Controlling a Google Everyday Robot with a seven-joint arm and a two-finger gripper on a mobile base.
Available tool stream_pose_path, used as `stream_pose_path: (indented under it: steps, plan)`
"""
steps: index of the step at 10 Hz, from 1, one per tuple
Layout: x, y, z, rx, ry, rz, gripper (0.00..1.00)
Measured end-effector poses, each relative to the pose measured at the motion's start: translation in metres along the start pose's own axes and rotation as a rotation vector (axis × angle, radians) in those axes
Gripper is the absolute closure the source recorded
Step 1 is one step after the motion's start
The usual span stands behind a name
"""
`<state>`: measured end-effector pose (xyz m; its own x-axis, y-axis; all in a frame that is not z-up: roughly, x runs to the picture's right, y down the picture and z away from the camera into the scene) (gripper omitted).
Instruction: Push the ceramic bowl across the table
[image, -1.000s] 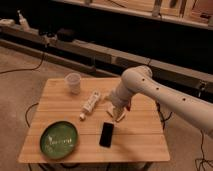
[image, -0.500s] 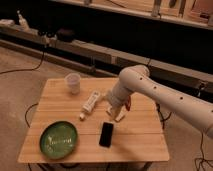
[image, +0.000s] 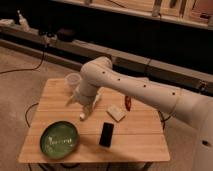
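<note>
The ceramic bowl (image: 60, 140) sits on the front-left corner of the wooden surface (image: 140, 142), well apart from the gripper (image: 80, 100), which hangs low over the middle-left area near a translucent cup (image: 73, 80) and black phone (image: 106, 134), its jaws partly open.

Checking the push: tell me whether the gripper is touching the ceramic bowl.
No, the gripper hangs over the middle of the table, apart from the ceramic bowl at its front-left corner.
</note>
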<state>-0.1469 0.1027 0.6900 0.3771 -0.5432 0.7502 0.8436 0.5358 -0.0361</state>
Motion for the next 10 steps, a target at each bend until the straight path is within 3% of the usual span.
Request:
stream_pose_path:
  steps: [2, 4, 6, 10]
  plan:
    - [-0.007, -0.025, 0.027, -0.063, 0.040, -0.099, 0.63]
    - [-0.006, -0.042, 0.055, -0.126, 0.086, -0.137, 0.83]
    - [-0.006, -0.053, 0.083, -0.166, 0.102, -0.155, 0.99]
    - [-0.004, -0.055, 0.132, -0.233, 0.115, -0.153, 1.00]
